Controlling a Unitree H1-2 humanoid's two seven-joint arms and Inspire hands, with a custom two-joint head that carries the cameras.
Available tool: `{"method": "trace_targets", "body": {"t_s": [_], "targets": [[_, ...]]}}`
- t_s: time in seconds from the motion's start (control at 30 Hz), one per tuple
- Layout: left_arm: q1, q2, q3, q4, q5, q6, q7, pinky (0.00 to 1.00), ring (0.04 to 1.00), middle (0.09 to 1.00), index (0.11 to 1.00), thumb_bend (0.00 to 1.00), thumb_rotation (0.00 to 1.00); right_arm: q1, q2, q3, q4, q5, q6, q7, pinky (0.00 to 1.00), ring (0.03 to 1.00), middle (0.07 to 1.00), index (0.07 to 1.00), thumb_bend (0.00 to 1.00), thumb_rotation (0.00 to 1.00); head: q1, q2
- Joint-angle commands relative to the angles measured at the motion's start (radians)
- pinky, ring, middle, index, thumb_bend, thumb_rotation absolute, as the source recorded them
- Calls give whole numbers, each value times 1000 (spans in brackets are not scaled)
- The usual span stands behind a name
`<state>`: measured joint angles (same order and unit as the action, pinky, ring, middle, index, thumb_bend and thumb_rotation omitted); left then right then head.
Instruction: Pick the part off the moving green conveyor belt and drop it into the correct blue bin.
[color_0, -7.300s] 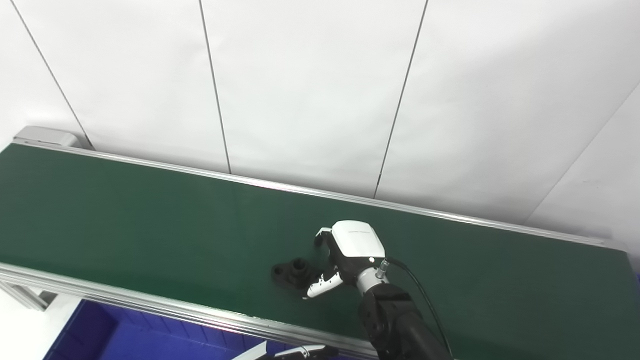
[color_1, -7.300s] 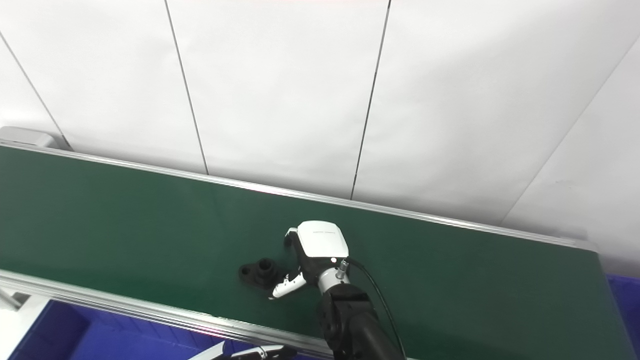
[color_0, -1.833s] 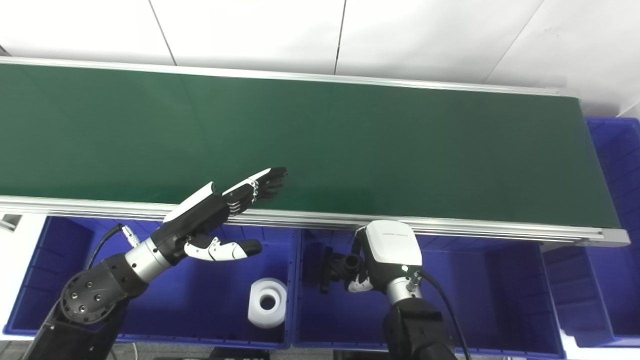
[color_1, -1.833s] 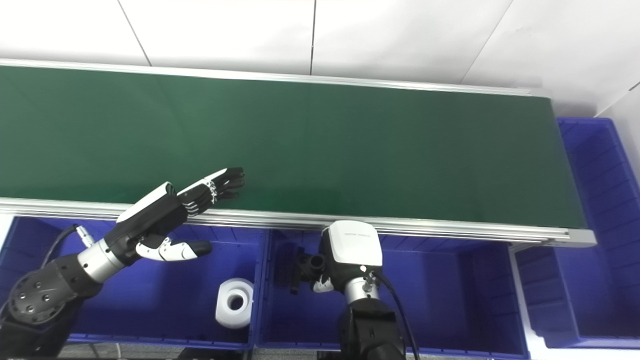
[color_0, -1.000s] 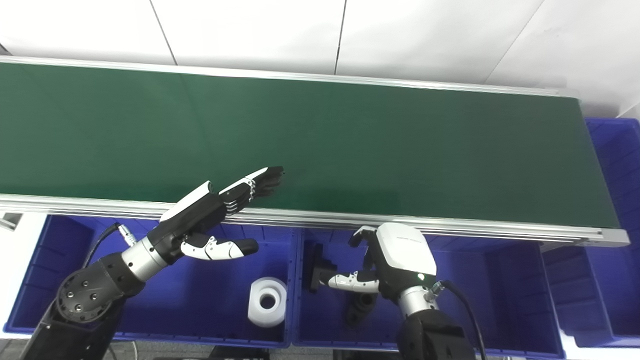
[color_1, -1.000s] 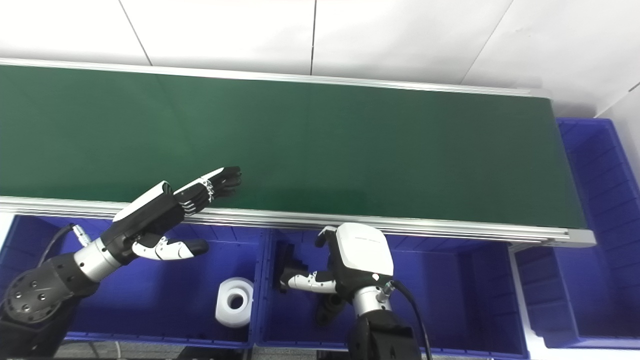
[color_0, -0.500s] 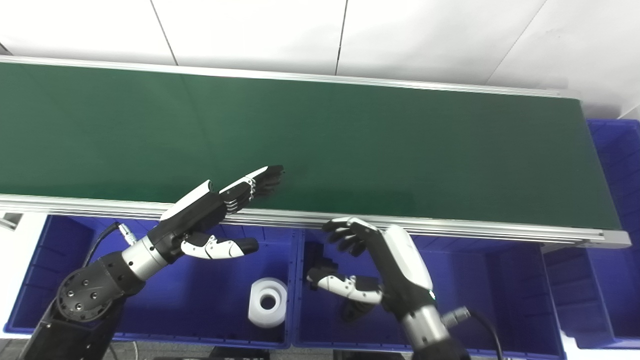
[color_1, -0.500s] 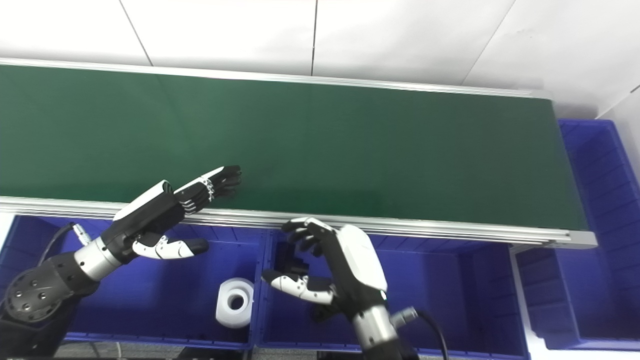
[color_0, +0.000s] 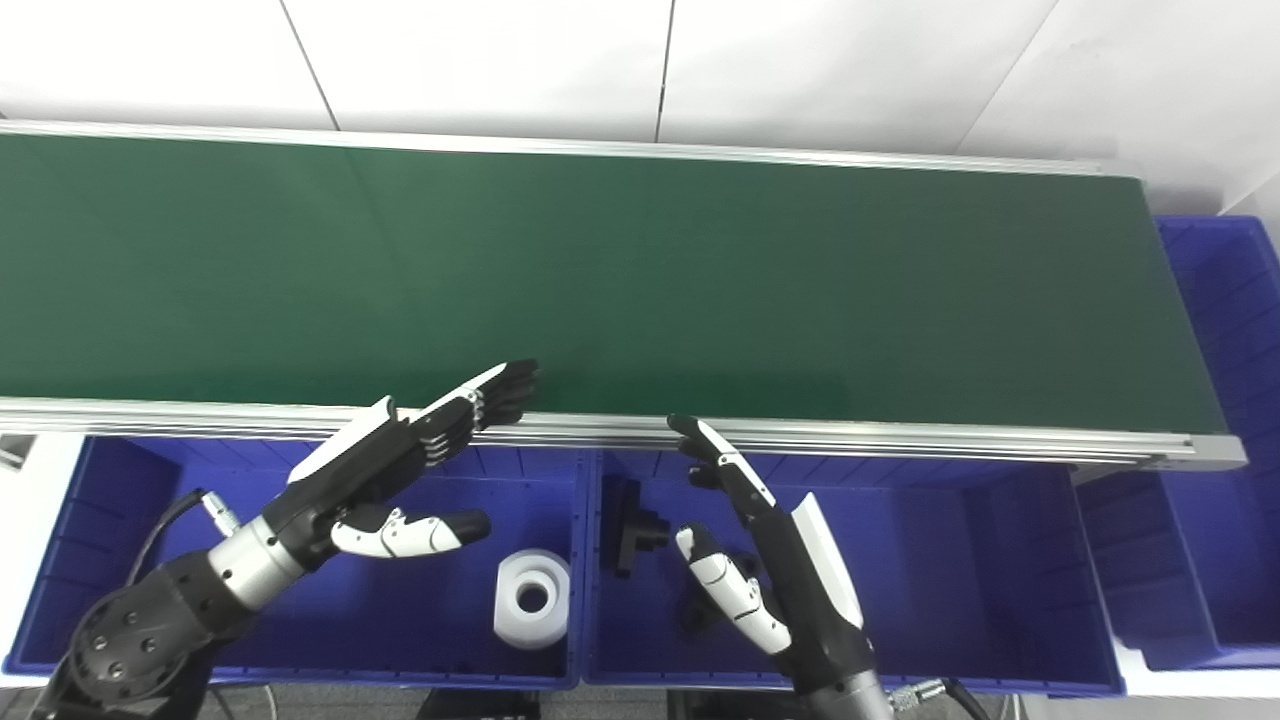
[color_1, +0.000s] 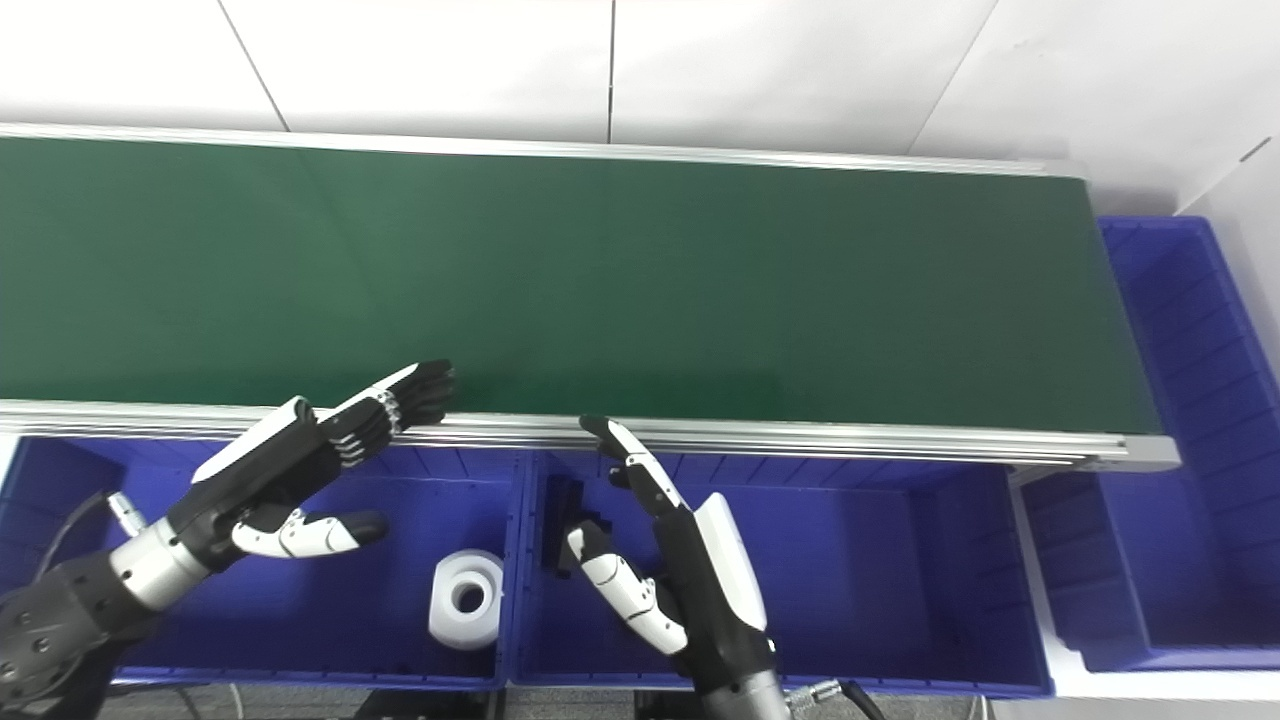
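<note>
We are holding our right hand (color_0: 775, 570) spread and empty above the middle bin (color_0: 960, 560); the black part (color_0: 700, 612) is lying beneath it. Our left hand (color_0: 385, 475) is hovering flat and open. No writing is readable.

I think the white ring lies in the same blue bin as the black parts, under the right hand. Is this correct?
No. The white ring lies in the left blue bin, while the black parts lie in the middle bin under the right hand. The left eye view shows this.

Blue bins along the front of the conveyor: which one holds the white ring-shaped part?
The left bin, under the open left hand. Its white ring sits by the right wall. The middle bin, under the open right hand, holds only black parts.
</note>
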<state>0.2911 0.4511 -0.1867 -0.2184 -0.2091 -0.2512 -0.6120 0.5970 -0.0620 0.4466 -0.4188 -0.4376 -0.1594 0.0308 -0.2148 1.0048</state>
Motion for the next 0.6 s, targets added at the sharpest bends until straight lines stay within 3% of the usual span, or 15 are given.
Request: {"method": "trace_targets", "body": {"t_s": [0.0,0.57], "targets": [[9,19,7,-34,-8,-15,5,938,983,1000,988,403,501,-1,4,8,-17,11,-48,-6,857,929,953,935,409,989,2,1],[34,9,1,-52,0,-6,11,947,982,1000,988,412,493,-24,3,16,-22,20,-19,11,859,931,959,942,423,982,6,6]]}}
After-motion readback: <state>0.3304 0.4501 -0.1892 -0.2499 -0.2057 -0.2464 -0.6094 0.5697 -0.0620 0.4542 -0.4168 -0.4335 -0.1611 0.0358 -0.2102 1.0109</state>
